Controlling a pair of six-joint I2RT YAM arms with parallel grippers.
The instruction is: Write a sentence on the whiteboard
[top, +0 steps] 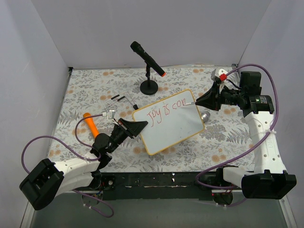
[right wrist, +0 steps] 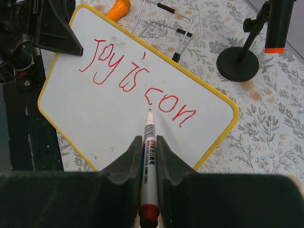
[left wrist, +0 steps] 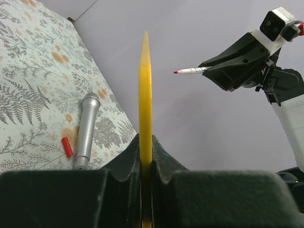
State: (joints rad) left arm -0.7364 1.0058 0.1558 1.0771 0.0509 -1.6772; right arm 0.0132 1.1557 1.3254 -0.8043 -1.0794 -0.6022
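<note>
Right gripper [right wrist: 149,140] is clamped on a red marker [right wrist: 148,166]. Its tip sits just under "con" in the sentence [right wrist: 137,85], which reads "Joy is con"; can't tell if it touches. Left gripper [left wrist: 146,142] is pinching the whiteboard [right wrist: 95,128] by its yellow edge, between both arms.

**Marker tip at the red writing**

My right gripper [right wrist: 149,142] was clamped on a red marker [right wrist: 148,166]. Its tip pointed straight ahead at the whiteboard [right wrist: 95,128], just short of the "c" in the sentence [right wrist: 137,90], which read "Joy is con". I could not tell whether the tip touched. Far ahead to my left, the left gripper [right wrist: 54,33] sat at the board's corner. Straight ahead of me stood a black microphone stand [right wrist: 237,64].
</note>
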